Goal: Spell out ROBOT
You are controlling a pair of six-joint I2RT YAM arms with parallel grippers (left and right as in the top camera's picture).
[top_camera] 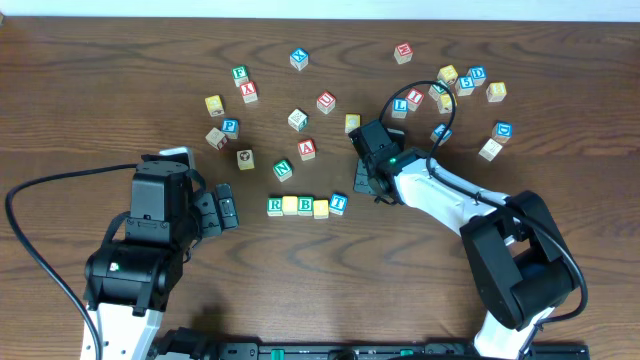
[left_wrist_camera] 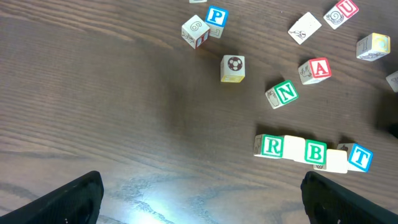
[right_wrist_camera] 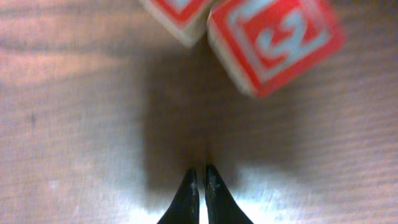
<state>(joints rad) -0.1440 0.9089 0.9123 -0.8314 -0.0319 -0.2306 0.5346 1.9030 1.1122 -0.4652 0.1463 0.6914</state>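
A row of letter blocks lies mid-table: green R [top_camera: 275, 206], a plain-topped block [top_camera: 290, 205], green B [top_camera: 305, 205], another plain-topped block [top_camera: 321, 208] and blue T [top_camera: 338, 203]. The left wrist view shows R [left_wrist_camera: 272, 146], B [left_wrist_camera: 316, 152] and T [left_wrist_camera: 360, 157]. My left gripper [top_camera: 225, 208] is open and empty, left of the row [left_wrist_camera: 199, 205]. My right gripper [top_camera: 360, 140] sits just above and right of the T. It is shut and empty [right_wrist_camera: 202, 177], low over the table, with two blurred red-faced blocks [right_wrist_camera: 273, 37] ahead of it.
Loose blocks lie behind the row: green N [top_camera: 283, 169], red A [top_camera: 307, 150], red U [top_camera: 326, 101], a soccer-ball block [top_camera: 245, 158], blue P [top_camera: 230, 126]. A cluster with L [top_camera: 400, 104] and I [top_camera: 415, 100] lies at back right. A black cable loops over the right arm.
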